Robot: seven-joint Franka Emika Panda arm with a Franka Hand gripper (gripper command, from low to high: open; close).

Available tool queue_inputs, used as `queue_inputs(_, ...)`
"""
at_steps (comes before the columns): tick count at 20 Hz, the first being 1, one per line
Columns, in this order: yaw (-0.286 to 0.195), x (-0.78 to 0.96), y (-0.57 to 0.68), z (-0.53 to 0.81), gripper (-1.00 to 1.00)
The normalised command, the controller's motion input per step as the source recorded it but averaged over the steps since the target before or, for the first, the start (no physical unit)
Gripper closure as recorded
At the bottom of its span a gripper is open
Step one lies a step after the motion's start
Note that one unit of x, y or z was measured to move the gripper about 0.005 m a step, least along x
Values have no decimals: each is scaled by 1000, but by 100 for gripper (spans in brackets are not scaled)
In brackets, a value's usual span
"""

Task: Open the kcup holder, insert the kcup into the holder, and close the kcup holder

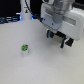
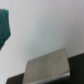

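Exterior view: a white worktop (image 1: 30, 65) fills most of the picture. A tiny kcup (image 1: 24, 48), green on top with a pale body, sits alone on it, towards the exterior view's left. The white robot arm (image 1: 60, 17) hangs over the worktop at the upper part of the exterior view's right, well apart from the kcup. Its dark gripper (image 1: 56, 38) points down, just above the surface. The picture is too blurred to tell whether the jaws are open or closed, and nothing can be seen between them. A white stand (image 1: 25, 11) rises at the far edge, with a dark background behind it.

Wrist view: the picture is very blurred. Most of it is pale worktop (image 2: 47, 25). A teal shape (image 2: 5, 27) shows at one edge. A grey, flat, tilted slab (image 2: 47, 67) lies near the dark gripper parts (image 2: 75, 67). I cannot tell what the slab is. The kcup does not show here.
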Motion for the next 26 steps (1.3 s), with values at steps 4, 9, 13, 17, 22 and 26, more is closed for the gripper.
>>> queue_inputs(4,-275,-14,-475,238,-100)
queue_inputs(9,-287,-109,-420,94,-100)
queue_inputs(13,-303,-157,-385,12,-100)
queue_inputs(17,-301,-187,-419,-35,-100)
queue_inputs(22,-303,-289,-430,-227,-100)
queue_inputs(26,-299,-336,-438,-298,-100)
